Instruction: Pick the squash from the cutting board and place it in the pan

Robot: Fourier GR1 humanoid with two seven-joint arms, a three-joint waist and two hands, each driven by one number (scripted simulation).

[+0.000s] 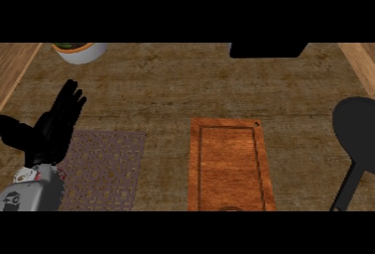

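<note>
cut at right: pan (356,133) | cut at top: white pot (79,52), black block (267,49) | cut at bottom: cutting board (228,163), forearm (29,196)

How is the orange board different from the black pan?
The cutting board is orange-brown and a long rectangle; the pan is black and round, with a long handle. The cutting board lies in the middle of the view; the pan sits at the right edge, partly out of view. Both lie flat on the brown counter.
</note>
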